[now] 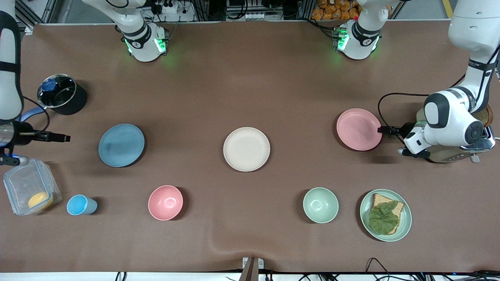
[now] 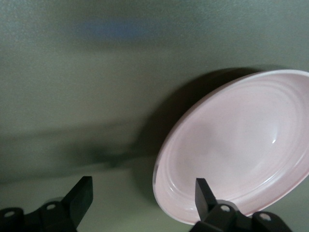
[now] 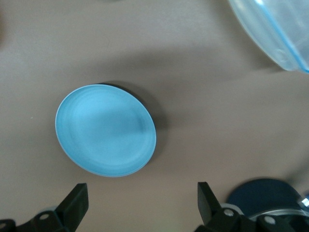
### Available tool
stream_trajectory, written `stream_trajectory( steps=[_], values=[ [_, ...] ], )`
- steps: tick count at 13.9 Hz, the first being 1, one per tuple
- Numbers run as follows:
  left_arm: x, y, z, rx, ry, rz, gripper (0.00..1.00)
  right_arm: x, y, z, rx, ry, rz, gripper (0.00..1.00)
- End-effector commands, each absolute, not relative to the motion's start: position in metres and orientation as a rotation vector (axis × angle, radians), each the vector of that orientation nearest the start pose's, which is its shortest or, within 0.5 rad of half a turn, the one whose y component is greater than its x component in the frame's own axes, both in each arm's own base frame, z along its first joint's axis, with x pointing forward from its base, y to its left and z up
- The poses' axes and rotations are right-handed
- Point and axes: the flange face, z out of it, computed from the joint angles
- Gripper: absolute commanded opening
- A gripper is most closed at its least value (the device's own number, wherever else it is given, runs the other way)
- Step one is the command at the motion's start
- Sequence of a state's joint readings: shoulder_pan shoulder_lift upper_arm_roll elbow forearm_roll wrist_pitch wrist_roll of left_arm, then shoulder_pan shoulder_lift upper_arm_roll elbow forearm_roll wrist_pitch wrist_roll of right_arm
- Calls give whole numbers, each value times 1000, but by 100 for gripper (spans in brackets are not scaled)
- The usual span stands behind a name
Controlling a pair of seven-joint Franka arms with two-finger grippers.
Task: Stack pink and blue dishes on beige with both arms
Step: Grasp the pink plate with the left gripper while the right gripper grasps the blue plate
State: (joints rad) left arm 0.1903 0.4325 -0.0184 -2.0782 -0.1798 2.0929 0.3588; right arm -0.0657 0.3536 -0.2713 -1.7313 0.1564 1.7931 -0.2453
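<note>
1. Front view: the flat round cream-beige matte plate (image 1: pixel 246 149) is lying at the table's middle with nothing on it. The flat round pale pink matte plate (image 1: pixel 359 129) is lying toward the left arm's end, the flat round light blue matte plate (image 1: pixel 121 145) toward the right arm's end. The left gripper (image 1: pixel 384 130) is reaching the pink plate's rim; the right gripper (image 1: pixel 58 137) is hovering near the blue plate, apart from it.
2. Left wrist view: the left gripper's fingers (image 2: pixel 81 195) are standing spread, one of them at the pink plate's rim (image 2: pixel 241 145); nothing is being pinched.
3. Right wrist view: the right gripper's fingers (image 3: pixel 77 203) are standing spread, with the blue plate (image 3: pixel 105 130) lying ahead of them.
4. Judgement: the approach step is in hand. Next, each gripper needs to be closing on its plate's rim.
</note>
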Motion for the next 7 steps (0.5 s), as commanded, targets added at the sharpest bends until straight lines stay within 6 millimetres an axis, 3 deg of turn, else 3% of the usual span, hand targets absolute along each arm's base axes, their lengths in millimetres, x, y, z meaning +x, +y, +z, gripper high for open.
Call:
stream_trajectory(
  steps=[1,3,5,7],
  values=[
    [536,75,188,-3380,83,610,61,571,-179,326,-2939,153,301,100],
    [534,73,182,-3387,73,626,51,564,-178,292,-2947,104,293,100],
    [534,73,178,-3387,70,639,48,563,-178,263,-2907,96,315,100],
    [533,72,176,-3386,72,647,31,559,-180,225,-2843,93,335,100]
  ],
)
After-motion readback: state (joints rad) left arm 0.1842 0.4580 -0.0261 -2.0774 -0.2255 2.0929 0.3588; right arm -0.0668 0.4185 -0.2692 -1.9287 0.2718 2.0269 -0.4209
